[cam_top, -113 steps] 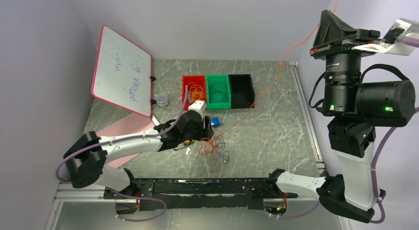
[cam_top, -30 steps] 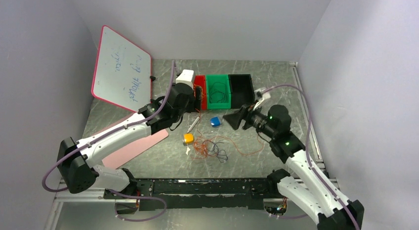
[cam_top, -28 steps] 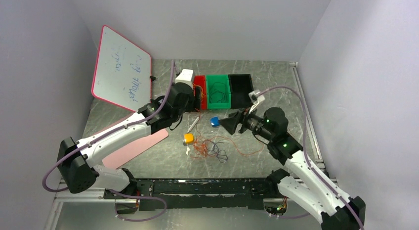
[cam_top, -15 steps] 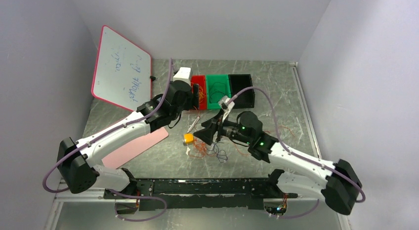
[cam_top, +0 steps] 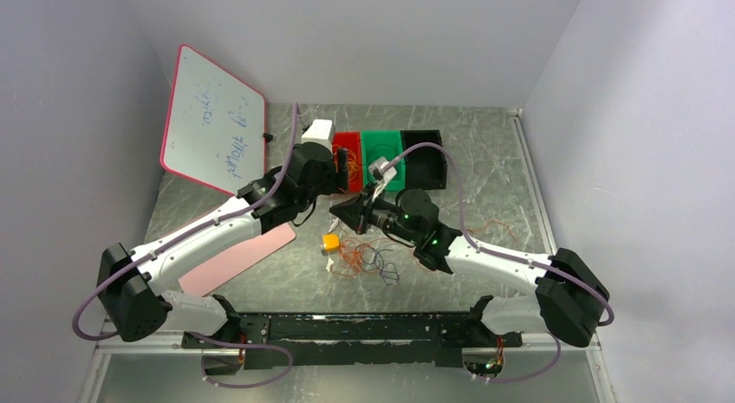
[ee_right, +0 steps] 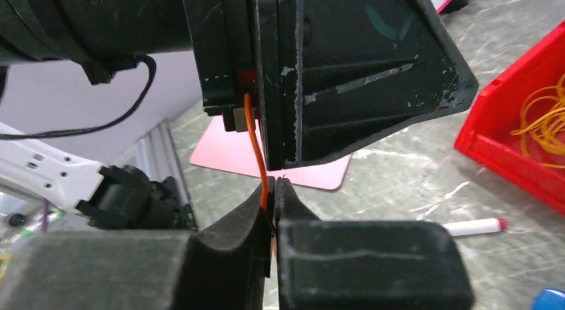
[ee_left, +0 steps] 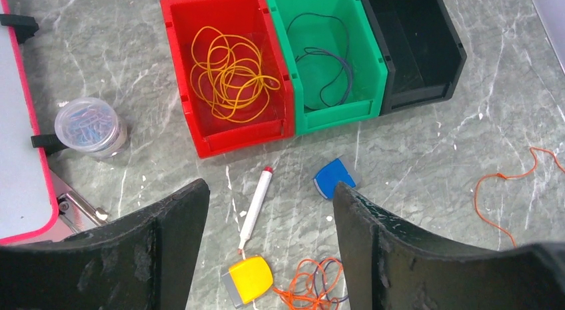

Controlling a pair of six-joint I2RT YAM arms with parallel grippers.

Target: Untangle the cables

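the right gripper (ee_right: pixel 273 190) is pinched tight on one orange strand (ee_right: pixel 256 143), which runs straight up to the left gripper (ee_left: pixel 270 210), spread wide just above. the other cables (cam_top: pixel 368 258) lie tangled on the table (cam_top: pixel 503 186) below, nearer the right arm.

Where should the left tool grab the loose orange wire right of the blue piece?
Probably the bend of the thin orange wire, from straight above: it lies flat on the grey marbled table, clear of the orange-and-black tangle, so the jaws can straddle it.
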